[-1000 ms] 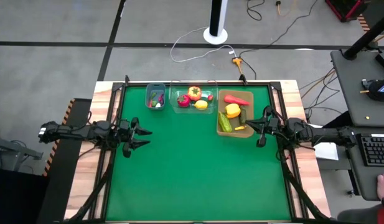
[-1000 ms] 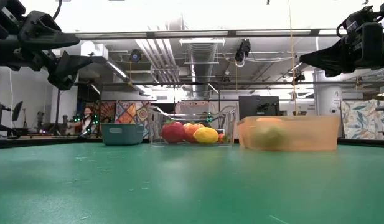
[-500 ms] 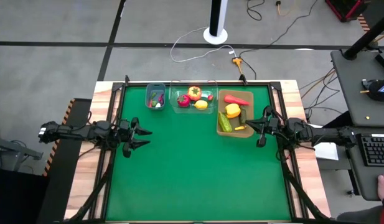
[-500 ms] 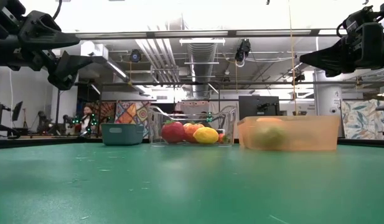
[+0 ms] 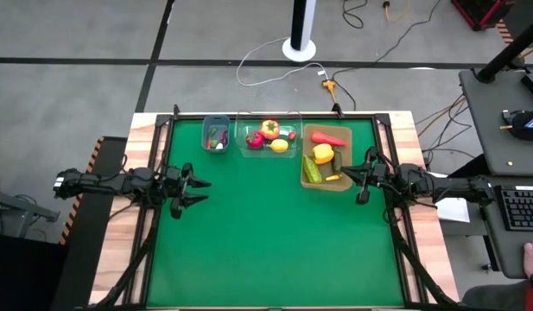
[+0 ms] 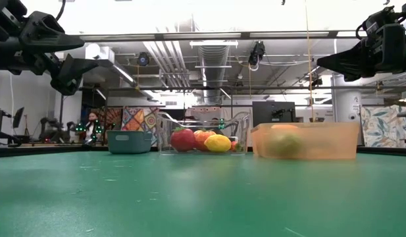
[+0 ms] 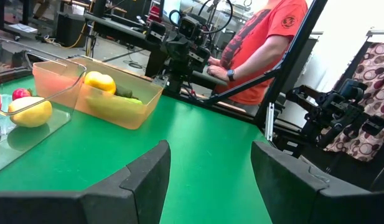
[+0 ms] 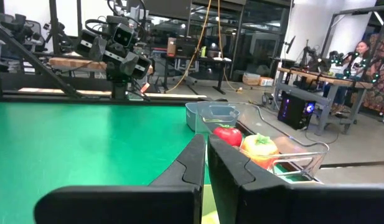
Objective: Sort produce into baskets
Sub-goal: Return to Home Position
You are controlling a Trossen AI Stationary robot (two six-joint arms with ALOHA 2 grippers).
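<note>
Left gripper (image 5: 193, 191): raised over the mat's left edge, jaws apart, nothing between them.
Right gripper (image 5: 363, 179): raised at the right edge, fingers pressed together, empty.
Produce: all of it appears to lie in the containers; no loose piece shows on the mat (image 5: 266, 233).
Bin (image 5: 216, 134): ahead and inward of the left gripper, which is the nearer arm; small bits inside.
Tub (image 5: 268, 138): between bin and tray, roughly as far from either arm; red and yellow round pieces.
Tray (image 5: 326, 158): just beside the right gripper, inward of it.
Chilli (image 5: 327, 138): lies across the tray's far end, tip pointing toward the right arm's side.
Cucumber (image 5: 311, 170): long axis running away from the robot.
Judgement: sorting looks finished.
</note>
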